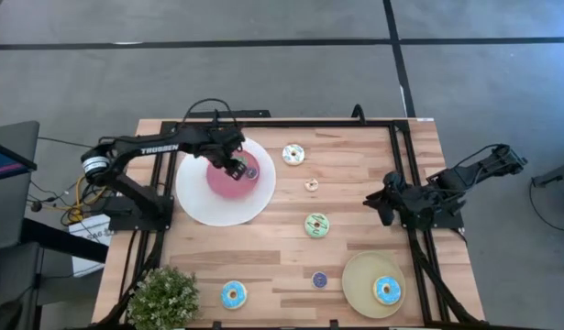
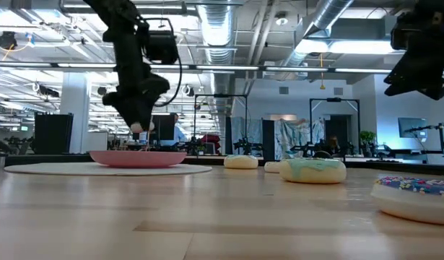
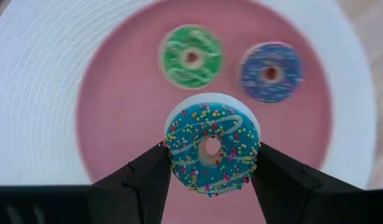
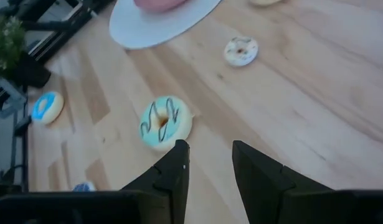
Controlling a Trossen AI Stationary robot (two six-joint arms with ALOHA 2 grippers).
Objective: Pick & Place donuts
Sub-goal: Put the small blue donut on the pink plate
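1. The left claw (image 3: 210,163) is hovering over the white plate with the pink centre (image 1: 194,203), upper left of the tabletop (image 1: 291,266) in the high view, and is clenching a tiny blue sprinkled donut (image 3: 210,148) between its two dark fingers (image 3: 144,177).
2. Under it, on the pink centre, a tiny green donut (image 3: 192,56) and a tiny purple-blue donut (image 3: 271,72) are lying just beside each other.
3. The right claw (image 4: 208,154) is waiting at the right edge of the tabletop in the high view, its fingers parted and holding nothing.
4. A cream donut (image 1: 293,154) is lying at upper centre, a tiny orange donut (image 1: 311,184) below it, and a light green donut (image 1: 317,225) at mid-frame.
5. One blue donut (image 1: 233,294) is sitting at the bottom beside a potted plant (image 1: 162,297); another blue donut (image 1: 386,291) is resting on the round tan plate (image 1: 358,280) at lower right, with a tiny purple donut (image 1: 319,279) near that plate.
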